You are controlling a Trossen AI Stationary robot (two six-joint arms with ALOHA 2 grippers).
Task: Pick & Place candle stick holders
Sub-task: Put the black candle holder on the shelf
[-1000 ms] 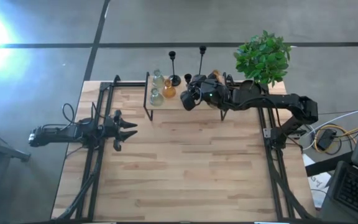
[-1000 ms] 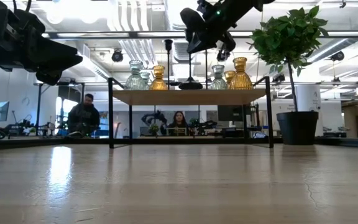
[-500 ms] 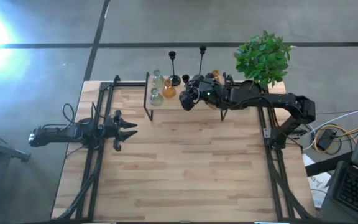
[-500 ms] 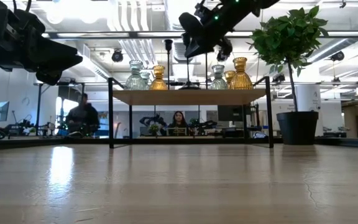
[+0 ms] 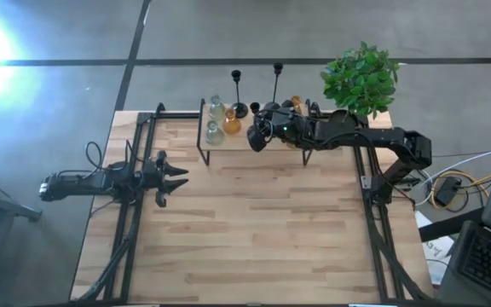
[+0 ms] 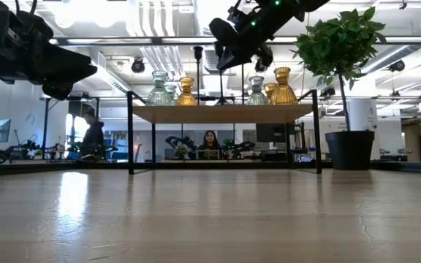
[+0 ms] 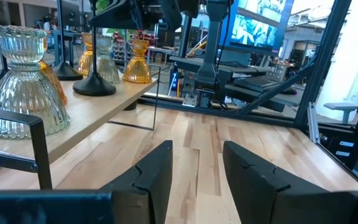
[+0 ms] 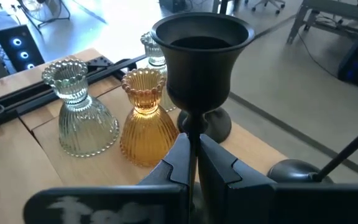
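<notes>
Now the right tool (image 8: 193, 163) is closed on the thin stem of a black candle stick holder (image 8: 199, 62), its two dark fingers pinching just below the cup, which stands upright and open-mouthed in the right wrist view. Seen from above, this tool (image 5: 259, 136) hangs over the wooden shelf (image 5: 239, 138) at the far edge of the surface (image 5: 254, 230), and in the low view it sits above the shelf top with the held piece down on the board. Just beyond the grip stand an amber glass holder (image 8: 145, 118) and a clear-grey glass holder (image 8: 79, 118), side by side on the shelf, with a second clear one (image 8: 154, 53) and a black round base (image 8: 215, 124) behind them. Farther along the shelf, toward the plant (image 5: 361, 78), more amber and clear holders show in the low view. Two tall black stemmed holders (image 5: 238, 92) stand at the far side of the shelf. Well apart, on the left of the surface, the left tool (image 5: 174, 177) waits with its fingers parted and nothing between them, pointing right, across the surface in front of the shelf. Past the surface, people (image 6: 209, 144) show in the room.
</notes>
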